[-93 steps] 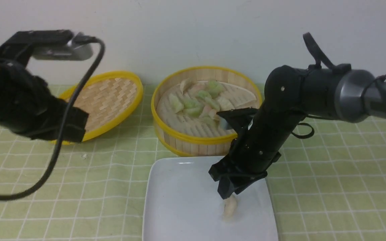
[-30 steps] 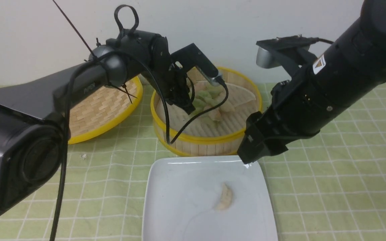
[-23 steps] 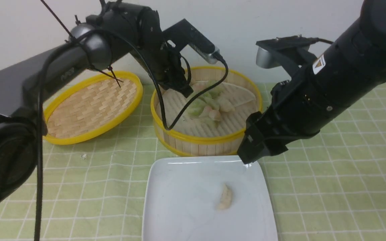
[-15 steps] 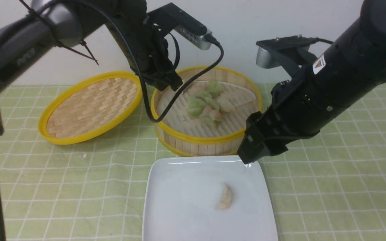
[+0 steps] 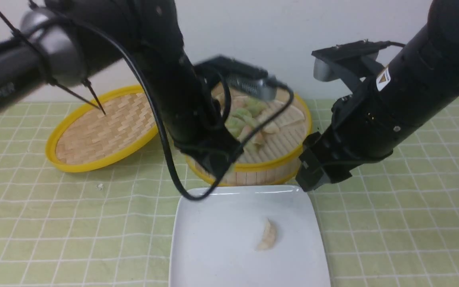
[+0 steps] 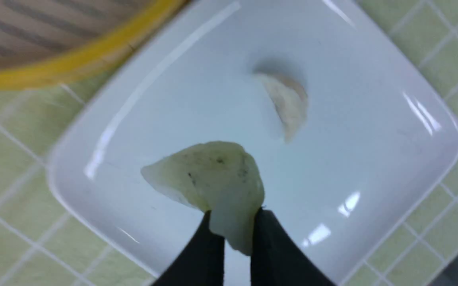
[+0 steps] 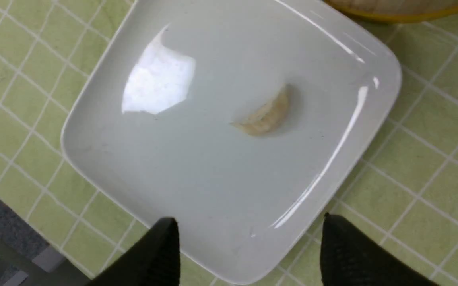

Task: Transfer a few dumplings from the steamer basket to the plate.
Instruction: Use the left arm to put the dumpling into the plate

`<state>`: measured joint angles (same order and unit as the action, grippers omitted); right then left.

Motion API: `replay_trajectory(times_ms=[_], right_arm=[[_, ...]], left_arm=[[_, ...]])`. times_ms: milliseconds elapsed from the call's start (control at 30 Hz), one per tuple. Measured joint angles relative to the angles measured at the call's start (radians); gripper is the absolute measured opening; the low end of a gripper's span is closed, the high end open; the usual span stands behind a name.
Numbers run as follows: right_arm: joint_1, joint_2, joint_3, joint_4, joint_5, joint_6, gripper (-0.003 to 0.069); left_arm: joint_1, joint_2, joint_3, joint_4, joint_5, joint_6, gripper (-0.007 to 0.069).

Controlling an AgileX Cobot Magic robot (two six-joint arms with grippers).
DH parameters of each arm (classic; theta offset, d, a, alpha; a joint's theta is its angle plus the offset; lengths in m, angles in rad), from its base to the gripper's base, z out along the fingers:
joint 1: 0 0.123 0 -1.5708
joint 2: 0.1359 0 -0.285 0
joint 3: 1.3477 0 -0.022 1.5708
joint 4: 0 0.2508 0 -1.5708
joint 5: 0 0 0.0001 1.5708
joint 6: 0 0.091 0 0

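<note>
Green checked tablecloth point(image 5: 54, 223) covers the table, with open cloth left and right of the glossy white square plate point(image 5: 213, 255) at the near edge. Just beyond the plate's far rim stands the round bamboo steamer basket point(image 5: 253, 173), with dumplings point(image 5: 249, 115) heaped inside. A woven yellow-rimmed lid point(image 5: 102, 127) lies far left. Above that far rim, the left gripper point(image 6: 235, 234) pinches a pale green dumpling point(image 6: 213, 178). The right gripper point(image 7: 249, 220) hangs spread wide by the plate's far right corner. One pale crescent dumpling point(image 5: 268, 240) lies right of the plate's centre.

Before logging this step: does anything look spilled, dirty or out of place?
A small pale crumb lies on the tablecloth, left of the plate. The dumpling in the left pincer shows dark specks. Nothing else stands out.
</note>
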<state>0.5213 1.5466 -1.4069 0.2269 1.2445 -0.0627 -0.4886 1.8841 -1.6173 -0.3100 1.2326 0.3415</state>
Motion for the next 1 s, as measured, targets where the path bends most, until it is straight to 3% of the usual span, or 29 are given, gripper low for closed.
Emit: replay_trajectory(times_ms=[300,400,633,733,867,1000], right_arm=[[0.000,-0.003,0.000,-0.063,0.000,0.063,0.0433],[0.000,-0.013,0.000,-0.063,0.000,0.063,0.0433],[0.000,-0.076,0.000,-0.063,0.000,0.063,0.0416],[0.000,-0.142,0.000,-0.063,0.001,0.063,0.0351],[0.000,-0.261,0.000,-0.079,0.008,0.073,0.0231],[0.000,-0.401,0.010,-0.122,0.010,0.106,0.0105]], left_arm=[[-0.045,0.139,0.060,-0.002,-0.011,-0.017,0.0059],[-0.045,0.174,0.060,0.003,-0.012,-0.028,0.0091],[-0.045,0.185,0.043,0.029,-0.015,-0.044,0.0311],[-0.045,0.185,-0.015,0.031,-0.015,-0.049,0.0391],[-0.045,0.170,-0.083,0.026,-0.015,-0.073,0.0369],[-0.045,0.109,-0.116,0.024,-0.014,-0.080,0.0234]])
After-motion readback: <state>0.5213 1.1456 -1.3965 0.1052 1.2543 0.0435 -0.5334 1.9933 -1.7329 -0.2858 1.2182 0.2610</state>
